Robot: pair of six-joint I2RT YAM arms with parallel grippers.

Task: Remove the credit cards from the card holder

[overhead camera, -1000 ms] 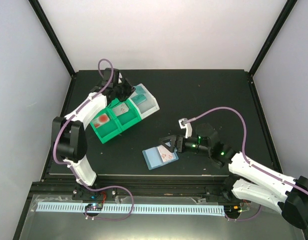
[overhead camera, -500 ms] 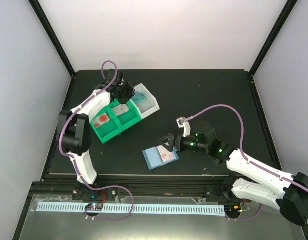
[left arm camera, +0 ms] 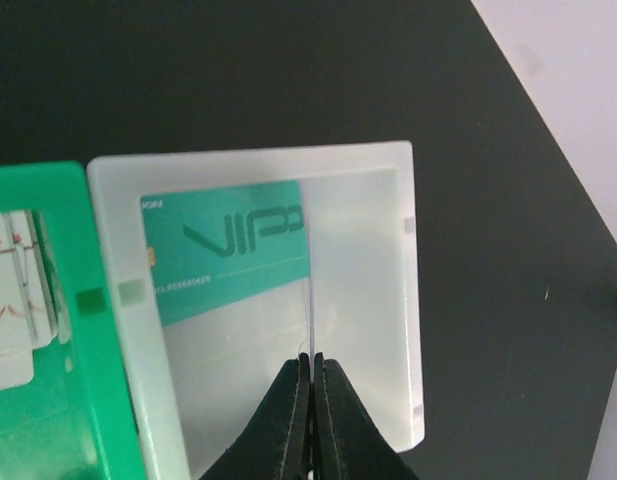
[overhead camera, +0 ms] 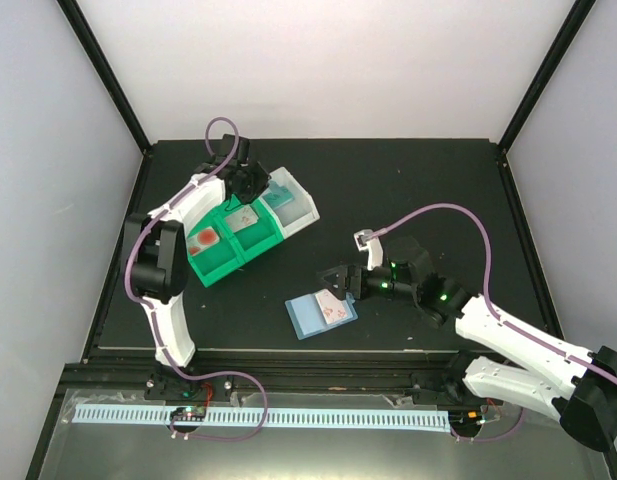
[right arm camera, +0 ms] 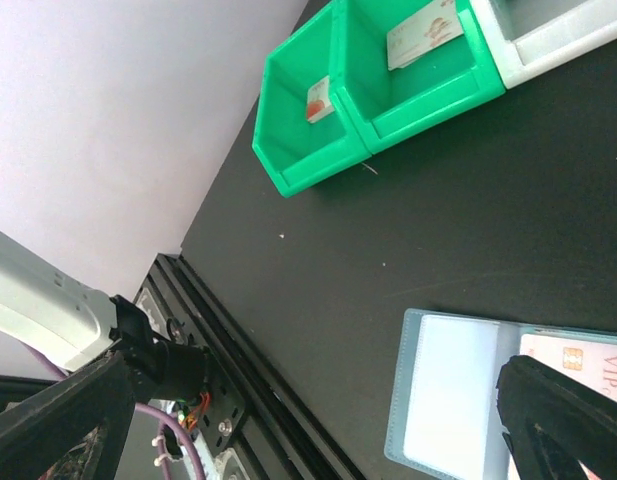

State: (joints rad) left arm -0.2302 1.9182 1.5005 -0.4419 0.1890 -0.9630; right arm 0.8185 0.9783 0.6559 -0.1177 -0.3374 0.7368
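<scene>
The slate-blue card holder lies open on the black table; in the right wrist view its pale inner sleeve faces up. A white card with pink print sits in its right half. My right gripper is open wide high above the holder, one finger over that card. It shows in the top view too. My left gripper is shut on a thin credit card, seen edge-on, over the white tray. A teal card shows in that tray. In the top view the left gripper is at the tray row.
A green two-bin tray joins the white tray at the back left; its bins hold a red-marked item and a white printed card. The table's front rail runs close beside the holder.
My left gripper has shifted down, toward the white tray. My right gripper has stayed nearly still over the holder. The holder has not moved.
</scene>
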